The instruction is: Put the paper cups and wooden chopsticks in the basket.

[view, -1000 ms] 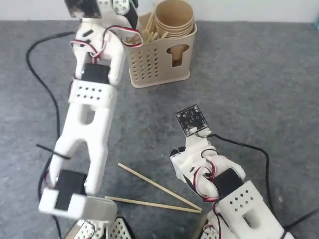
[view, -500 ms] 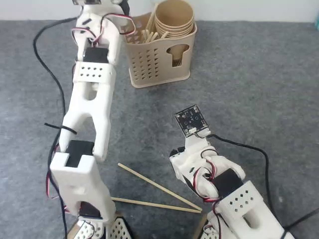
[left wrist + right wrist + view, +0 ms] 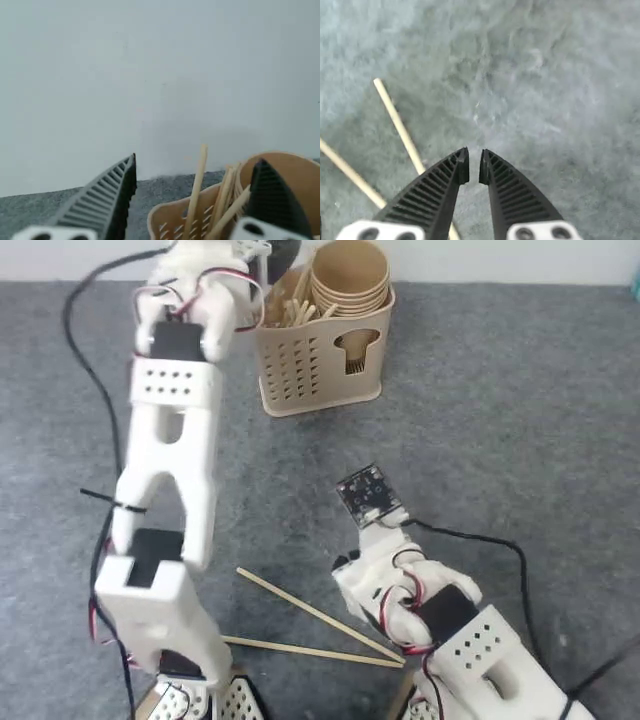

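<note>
The beige basket (image 3: 322,360) stands at the back of the grey mat, holding a stack of paper cups (image 3: 350,278) and several wooden chopsticks (image 3: 300,306). My left gripper (image 3: 196,160) is open just above the basket's rim (image 3: 172,215), one finger on either side of the upright chopsticks (image 3: 197,190), with nothing in it. Two loose chopsticks lie in a V on the mat near the front, a slanted one (image 3: 320,615) and a flatter one (image 3: 310,651). My right gripper (image 3: 473,152) hangs shut and empty over bare mat, just beside the nearer chopstick (image 3: 400,125).
The left arm (image 3: 165,460) stretches along the left side from the front edge up to the basket. The right arm (image 3: 420,605) is at the front right, trailing a black cable (image 3: 515,560). A pale wall (image 3: 160,75) rises behind the basket.
The left arm has lowered its gripper, so its wrist is now at the basket's top edge. The right arm's wrist has shifted slightly left and forward.
</note>
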Controlling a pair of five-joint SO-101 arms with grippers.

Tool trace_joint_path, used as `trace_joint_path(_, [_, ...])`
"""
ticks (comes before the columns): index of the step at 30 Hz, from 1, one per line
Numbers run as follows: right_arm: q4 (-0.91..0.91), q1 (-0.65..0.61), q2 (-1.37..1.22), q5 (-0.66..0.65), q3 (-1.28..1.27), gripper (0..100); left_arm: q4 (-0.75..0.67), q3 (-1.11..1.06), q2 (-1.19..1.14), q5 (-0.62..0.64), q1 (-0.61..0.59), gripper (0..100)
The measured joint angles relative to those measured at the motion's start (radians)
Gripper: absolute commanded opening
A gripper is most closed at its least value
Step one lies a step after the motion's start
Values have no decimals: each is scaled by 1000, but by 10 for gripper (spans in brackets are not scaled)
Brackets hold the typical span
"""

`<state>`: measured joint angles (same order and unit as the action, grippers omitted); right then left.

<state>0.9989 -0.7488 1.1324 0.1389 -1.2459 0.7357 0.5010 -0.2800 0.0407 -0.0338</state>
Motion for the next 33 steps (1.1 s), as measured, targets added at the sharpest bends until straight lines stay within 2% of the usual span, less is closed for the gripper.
trace_joint_path(5, [0,-98,0,-46,-28,58,170,9,161,0,-17,359])
trace_joint_path(9, [0,-147,0,-55,-31,167,315,11,296,0,-41,359])
trace_joint_path(12, [0,-190,0,-57,-31,189,439,11,396,0,-64,359])
trace_joint_path(20, [-3,-336,-3,-57,-55,193,769,11,568,0,-249,359])
trace_joint_path(24, [-18,-356,-126,-57,-37,194,833,-31,595,-2,-319,359])
trace_joint_path(30, [-28,-362,-434,-49,100,196,850,-180,598,-2,-400,359])
trace_joint_path(33, [-28,-362,-568,-46,157,243,850,-261,598,-2,-433,359])
